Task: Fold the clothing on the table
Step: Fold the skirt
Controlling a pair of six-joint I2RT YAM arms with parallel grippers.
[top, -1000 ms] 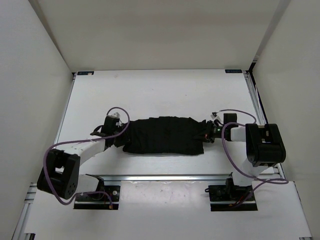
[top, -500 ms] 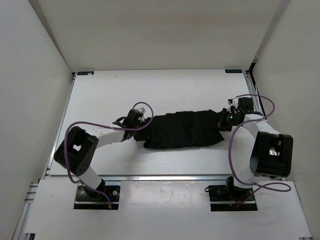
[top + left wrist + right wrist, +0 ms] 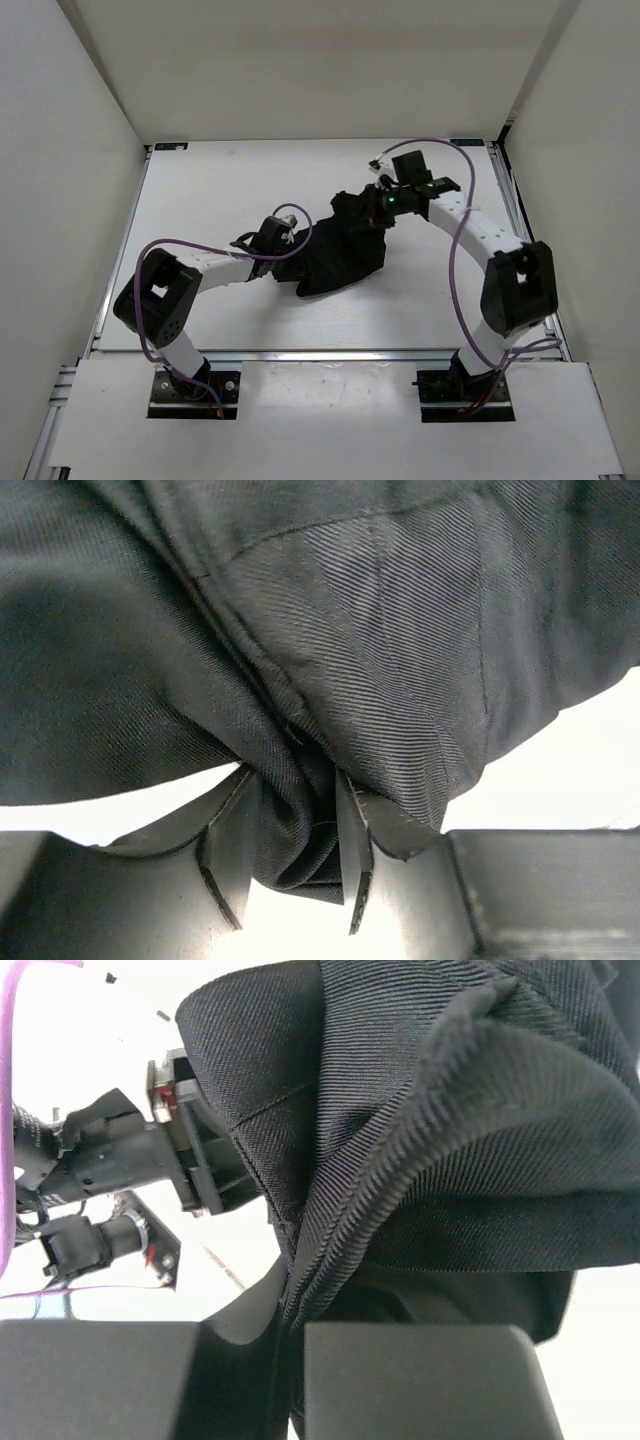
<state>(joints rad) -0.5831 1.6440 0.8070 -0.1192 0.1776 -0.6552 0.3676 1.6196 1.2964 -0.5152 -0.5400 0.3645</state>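
The black clothing [image 3: 345, 255] is bunched in the middle of the white table [image 3: 210, 185], its right end lifted and drawn toward the back. My left gripper [image 3: 297, 252] holds its left end. In the left wrist view a wad of fabric [image 3: 400, 630] is pinched between the fingers [image 3: 225, 865] of that gripper [image 3: 290, 880]. My right gripper [image 3: 372, 207] hangs above the table at the garment's upper end. The right wrist view shows that gripper [image 3: 290, 1335] shut on a ribbed hem of the clothing [image 3: 480, 1110].
White walls enclose the table on the left, back and right. An aluminium rail [image 3: 330, 355] runs along the front edge, with both arm bases in front of it. Purple cables [image 3: 455, 250] loop off each arm. The left arm's wrist [image 3: 110, 1160] shows in the right wrist view.
The right gripper has swung from the garment's right end toward the back and left, dragging that end with it. The flat strip is now a bunched heap. The left gripper shifted right.
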